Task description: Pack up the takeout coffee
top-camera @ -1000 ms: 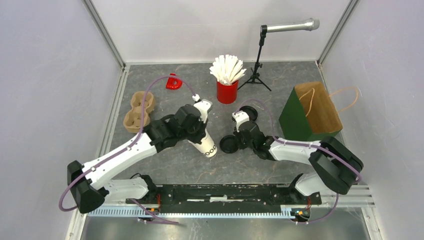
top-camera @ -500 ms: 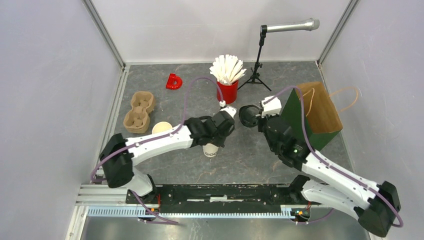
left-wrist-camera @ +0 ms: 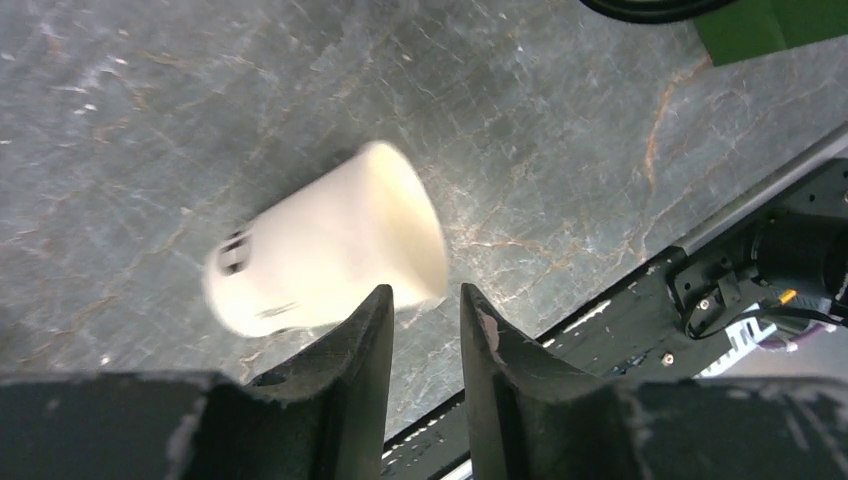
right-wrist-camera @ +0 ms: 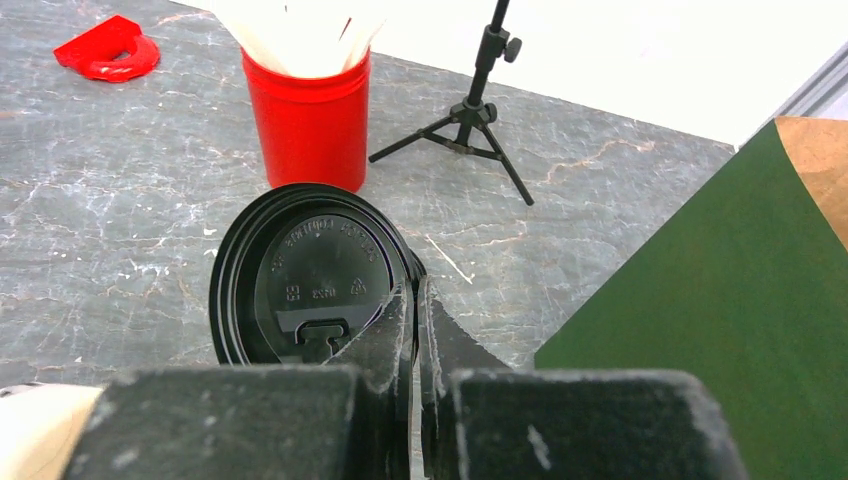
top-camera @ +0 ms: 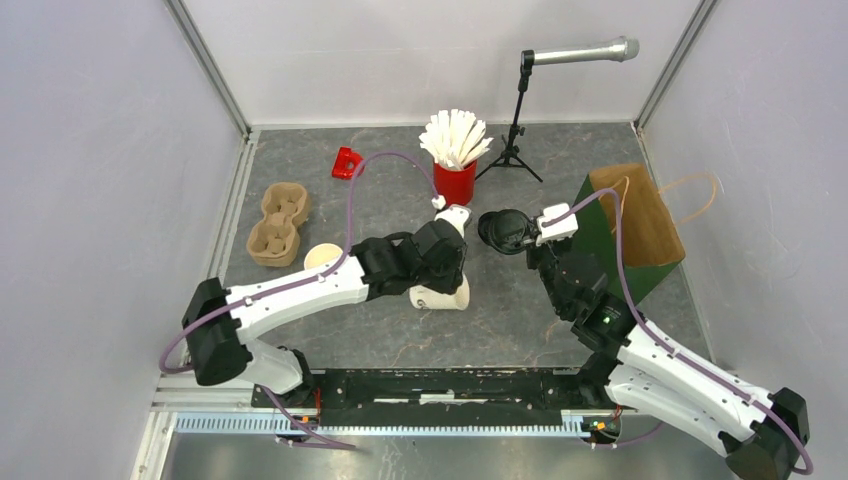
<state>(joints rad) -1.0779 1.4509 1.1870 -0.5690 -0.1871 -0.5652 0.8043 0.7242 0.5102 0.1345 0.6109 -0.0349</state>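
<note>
One white paper cup (top-camera: 446, 297) lies tipped on its side on the grey table, blurred in the left wrist view (left-wrist-camera: 325, 255). My left gripper (left-wrist-camera: 425, 297) hovers just above it (top-camera: 444, 268), jaws apart with nothing between them. A second white cup (top-camera: 322, 257) stands upright and uncovered, behind the left arm. My right gripper (right-wrist-camera: 415, 300) is shut on the rim of a black lid (right-wrist-camera: 305, 272), holding it on edge above the table (top-camera: 503, 230), right of the tipped cup.
A red cup of white sticks (top-camera: 455, 165) stands behind the lid, with a microphone tripod (top-camera: 514, 130) beside it. The green paper bag (top-camera: 620, 228) is at the right, the brown pulp carrier (top-camera: 278, 222) at the left, and a small red piece (top-camera: 347, 162) lies behind.
My left gripper has opened and the cup it held upright has dropped onto its side. My right gripper has carried the black lid up off the table and holds it near the bag.
</note>
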